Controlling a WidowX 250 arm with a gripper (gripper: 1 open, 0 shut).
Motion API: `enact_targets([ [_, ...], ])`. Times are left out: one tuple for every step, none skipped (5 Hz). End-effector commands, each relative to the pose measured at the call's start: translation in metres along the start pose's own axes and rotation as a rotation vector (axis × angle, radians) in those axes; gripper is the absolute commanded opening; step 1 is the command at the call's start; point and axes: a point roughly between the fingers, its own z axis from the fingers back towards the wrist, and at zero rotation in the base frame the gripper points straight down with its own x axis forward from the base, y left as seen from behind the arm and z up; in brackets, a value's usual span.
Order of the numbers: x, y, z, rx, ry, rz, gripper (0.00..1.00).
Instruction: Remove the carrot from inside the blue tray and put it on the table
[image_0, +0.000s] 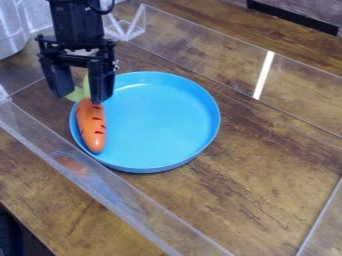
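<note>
clear plastic sheet (40, 128) and white wire object (127, 22).

A: How many carrots are there?
B: One carrot (91, 125), at the left of the frame.
A: And trays?
B: One blue tray (167, 125), on one tabletop (254, 190).
A: Any robot arms?
B: One, upper left.

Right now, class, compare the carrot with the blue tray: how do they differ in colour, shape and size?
The carrot is orange with a green top; the blue tray is one plain bright blue. The carrot is long and narrow; the tray is round and shallow. The carrot is small; the tray is several times wider. Both look like smooth plastic.
</note>
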Motion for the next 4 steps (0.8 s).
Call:
enact_targets([
  [0.0059,0.0024,0.0082,0.006,-0.046,0.004,1.00],
  [0.0071,0.0032,0.0053,0.008,-0.046,0.005,1.00],
  [0.0082,0.0041,0.0025,0.011,-0.045,0.006,1.00],
  [0.0092,0.0048,0.0000,0.013,-0.045,0.007,1.00],
])
